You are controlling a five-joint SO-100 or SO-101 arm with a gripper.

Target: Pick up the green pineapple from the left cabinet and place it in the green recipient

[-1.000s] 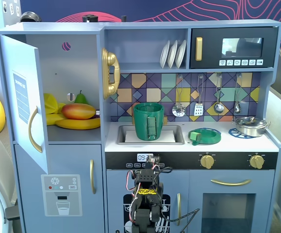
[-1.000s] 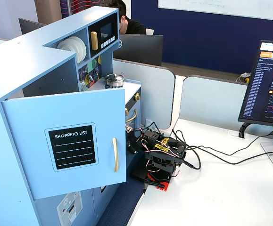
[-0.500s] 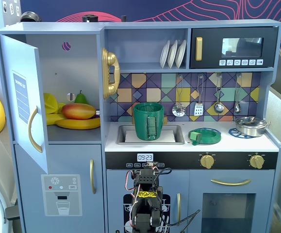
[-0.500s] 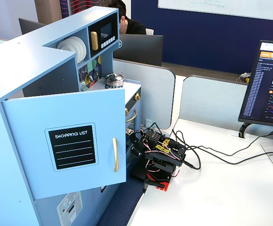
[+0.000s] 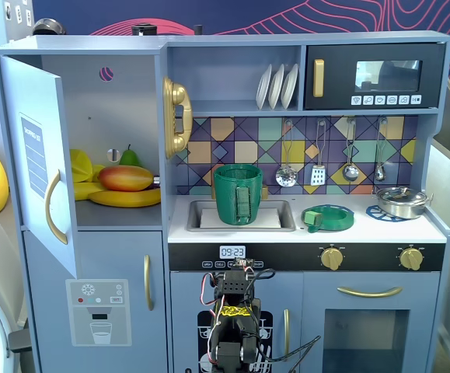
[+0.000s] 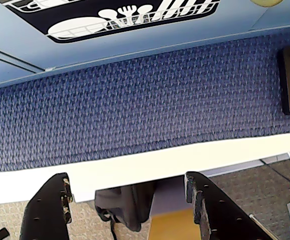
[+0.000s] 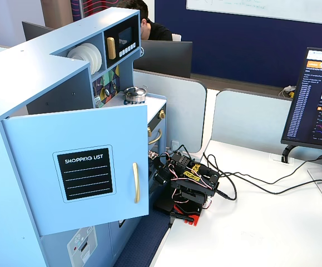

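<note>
The left cabinet [image 5: 131, 101] stands open, its door [image 5: 34, 155] swung out to the left; the door also shows in a fixed view [image 7: 77, 172]. Inside lie a mango [image 5: 125, 178], bananas [image 5: 123, 199] and the tip of a green pear [image 5: 130, 158]. The green pineapple is hidden or out of view. The green recipient [image 5: 238, 193] stands upright in the sink. My arm [image 5: 236, 326] sits folded low in front of the kitchen, on the white table [image 7: 249, 222]. In the wrist view my gripper [image 6: 127, 178] is open and empty, over blue carpet and the table edge.
A flat green-and-blue dish [image 5: 329, 217] and a small steel pot [image 5: 402, 200] sit on the counter right of the sink. A black microwave [image 5: 374, 76] is at the top right. Cables [image 7: 244, 181] run from the arm across the table toward a monitor [image 7: 316, 105].
</note>
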